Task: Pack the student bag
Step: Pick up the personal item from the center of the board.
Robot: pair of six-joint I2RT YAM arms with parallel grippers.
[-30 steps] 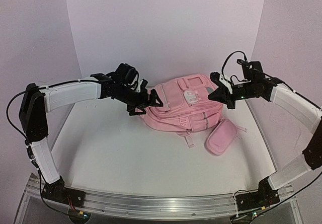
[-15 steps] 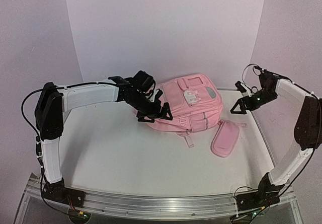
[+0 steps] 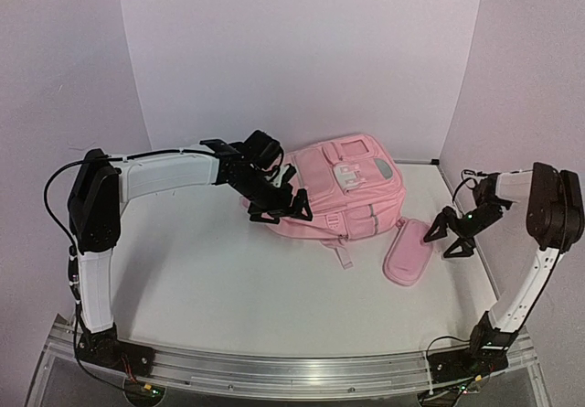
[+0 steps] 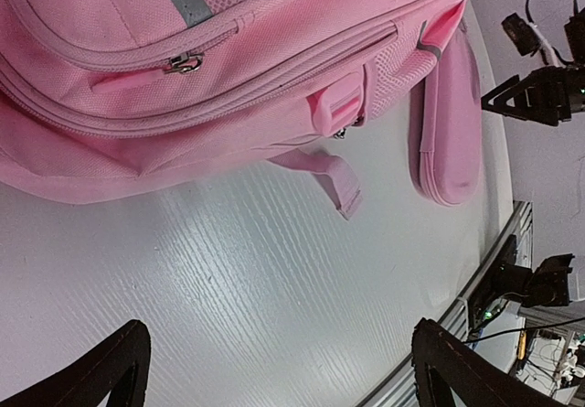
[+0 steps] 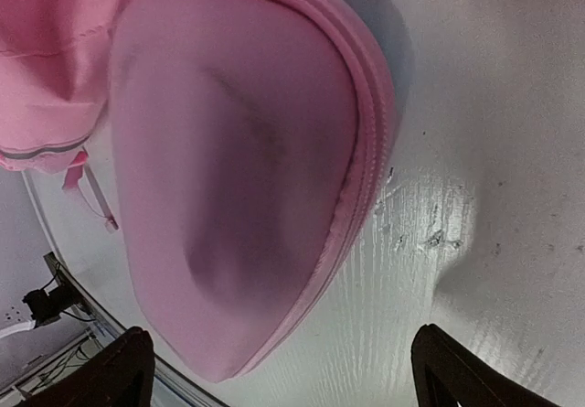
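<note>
right claw point(image 3: 444, 244) gapes beside pencil case point(image 3: 408, 251) — left claw point(image 3: 280, 212) spread at student bag point(image 3: 352, 201)

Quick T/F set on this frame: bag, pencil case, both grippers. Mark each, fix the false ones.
1. The pencil case lies on the table, outside the student bag. True.
2. The right gripper is shut on the pencil case. False: it is open beside the case and holds nothing.
3. The left gripper is open, close to the bag, and holds nothing. True.
4. The bag stands upright against the back wall. False: it lies flat on the table, front pockets up.
</note>
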